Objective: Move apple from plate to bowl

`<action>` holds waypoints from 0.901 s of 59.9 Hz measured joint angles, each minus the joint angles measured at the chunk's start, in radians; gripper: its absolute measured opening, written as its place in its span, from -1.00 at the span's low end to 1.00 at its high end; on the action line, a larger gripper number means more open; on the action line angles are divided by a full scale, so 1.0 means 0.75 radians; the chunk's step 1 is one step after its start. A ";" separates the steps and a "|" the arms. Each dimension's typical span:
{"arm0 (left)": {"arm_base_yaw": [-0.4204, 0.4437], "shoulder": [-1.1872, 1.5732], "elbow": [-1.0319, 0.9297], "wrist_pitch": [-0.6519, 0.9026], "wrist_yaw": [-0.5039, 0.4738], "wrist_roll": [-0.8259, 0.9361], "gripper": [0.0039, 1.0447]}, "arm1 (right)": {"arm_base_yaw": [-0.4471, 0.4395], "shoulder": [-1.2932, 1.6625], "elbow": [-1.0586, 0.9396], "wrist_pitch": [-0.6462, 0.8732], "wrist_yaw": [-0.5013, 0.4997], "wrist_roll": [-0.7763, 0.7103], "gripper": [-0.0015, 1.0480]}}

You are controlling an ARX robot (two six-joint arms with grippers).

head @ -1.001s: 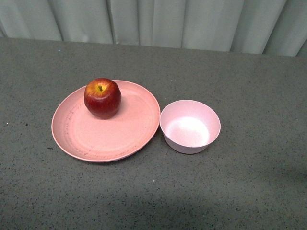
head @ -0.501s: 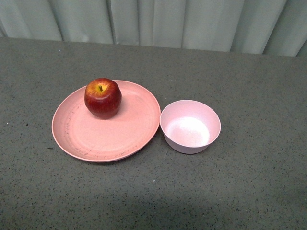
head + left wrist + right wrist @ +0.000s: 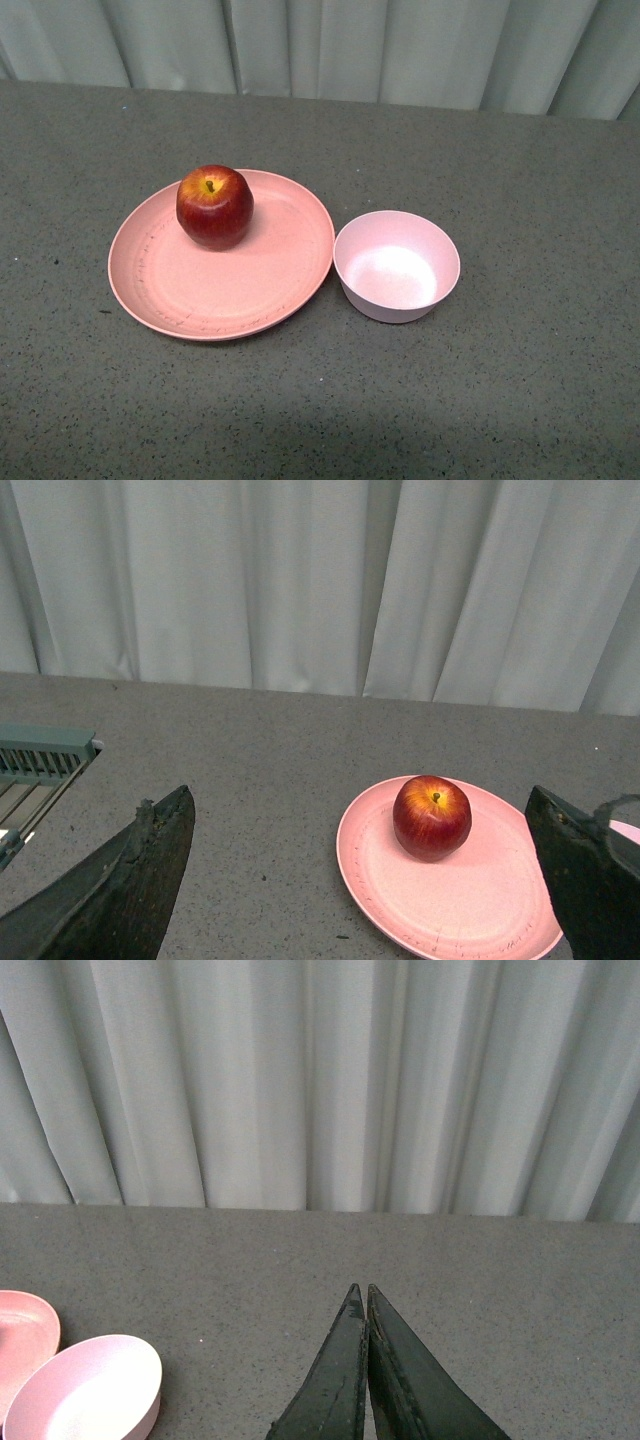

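Honestly nothing much has moved in the last second: the apple [image 3: 214, 207], plate [image 3: 220, 290] and bowl [image 3: 390, 308] sit in the same spots, give or take a tiny wobble of the whole front view. So the task looks like it hasn't really started. The apple is on the plate, on the part nearer the far edge of the table [image 3: 500, 400], stem up, and the bowl is empty. The plate lies left of the table's middle. The bowl is just beside it on the side toward the right edge, rims so close I can't tell if they touch. Everything is left to do: reach, grab, lift, carry over, drop in. Neither arm shows in the front view. From the wrist cameras, the left gripper [image 3: 358, 795] has its jaws spread wide with nothing in them. The apple sits out ahead of it, lined up within the gap but well apart from the fingers and closer to the line of one finger than the other. The right gripper [image 3: 362, 1290] has its jaws pressed together, holding nothing, aimed at bare table and the curtain [image 3: 320, 50] behind the far edge. I'd guess the left arm takes this one.
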 joint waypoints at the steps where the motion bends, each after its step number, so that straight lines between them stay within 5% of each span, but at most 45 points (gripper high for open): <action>1: 0.000 0.000 0.000 0.000 0.000 -0.001 0.88 | 0.000 -0.012 0.000 -0.012 0.000 -0.001 -0.98; 41: 0.000 0.000 0.000 0.000 0.000 -0.001 0.88 | 0.000 -0.296 0.000 -0.291 -0.001 -0.001 -0.98; 54: 0.000 0.000 0.000 0.000 -0.001 -0.001 0.88 | 0.000 -0.523 0.001 -0.523 -0.004 -0.001 -0.98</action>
